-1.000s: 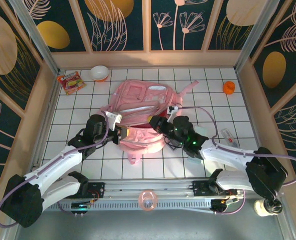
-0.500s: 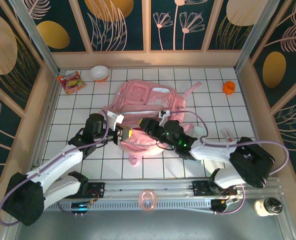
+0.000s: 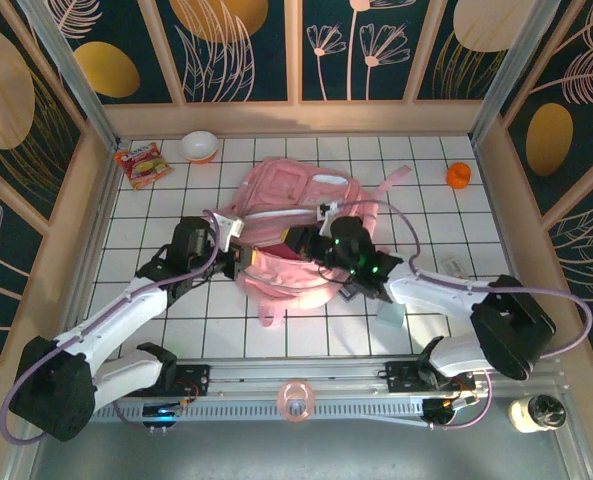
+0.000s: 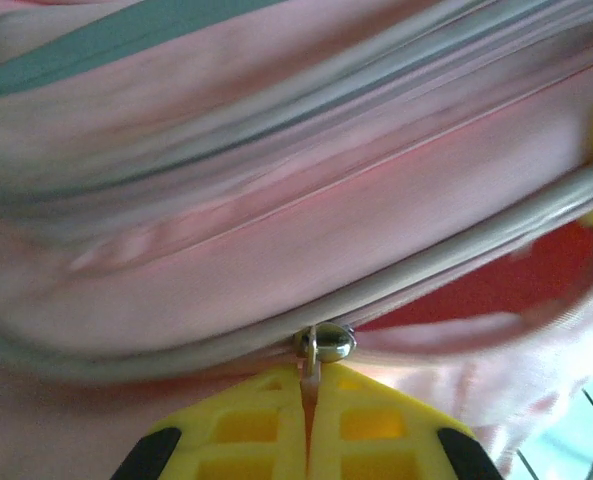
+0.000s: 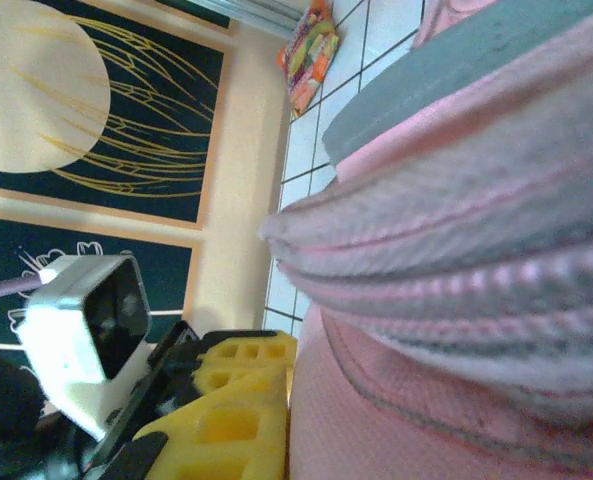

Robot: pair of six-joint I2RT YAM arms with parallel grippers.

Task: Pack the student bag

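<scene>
The pink bag lies flat in the middle of the tiled table, and both grippers are at its near part, where the long zipper runs. The left gripper reaches the bag from the bag's left side. In the left wrist view its two yellow fingers are pressed together with no gap, and the thin metal zipper pull is caught between their tips. The round zipper slider sits just above the tips, on the grey zipper line. To the right of the slider the zipper is parted and we see a red lining inside the bag. The right gripper comes to the bag from the bag's right side and rests on the near part of its top, near the left gripper but apart from it. Its jaws are closed. In the right wrist view a yellow finger lies against the folded pink cloth, but we cannot tell if any cloth is pinched. Beyond the bag's far left corner stands a small bowl, and a snack packet lies just left of it. A small orange thing lies well apart from the bag's far right side.
</scene>
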